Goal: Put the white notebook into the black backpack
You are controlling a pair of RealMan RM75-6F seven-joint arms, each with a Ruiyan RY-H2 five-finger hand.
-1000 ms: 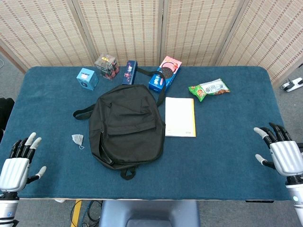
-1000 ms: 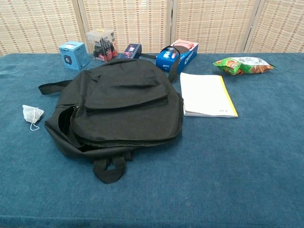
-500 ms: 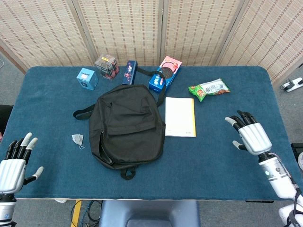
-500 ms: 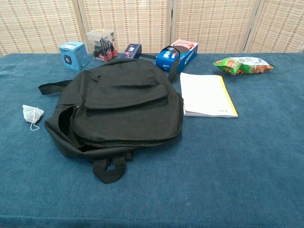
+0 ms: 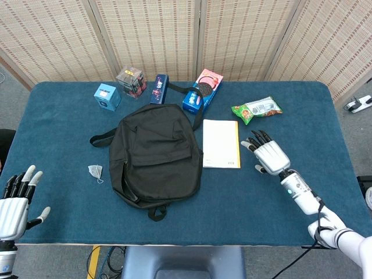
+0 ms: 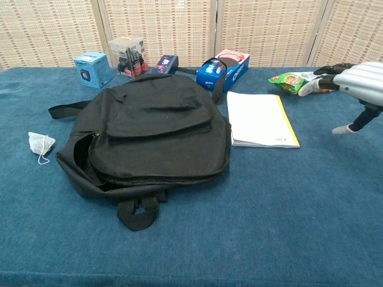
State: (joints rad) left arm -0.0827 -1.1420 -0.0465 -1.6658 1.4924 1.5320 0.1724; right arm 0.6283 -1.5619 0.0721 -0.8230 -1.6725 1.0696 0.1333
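White notebook (image 5: 221,143) lies flat mid-frame on the blue counter (image 5: 279,192), right beside the black backpack (image 5: 154,154), not inside it. Right hand (image 5: 270,155) hovers just right of the notebook, fingers spread, holding nothing. Left hand (image 5: 14,200) sits at the lower left corner, fingers apart and empty too.

Lighting, as I see it: bright, even, diffuse from overhead. Shadows faint, soft. No glare. Focus sharp in both views; slight softness beyond my right hand (image 6: 358,84) fingertips.
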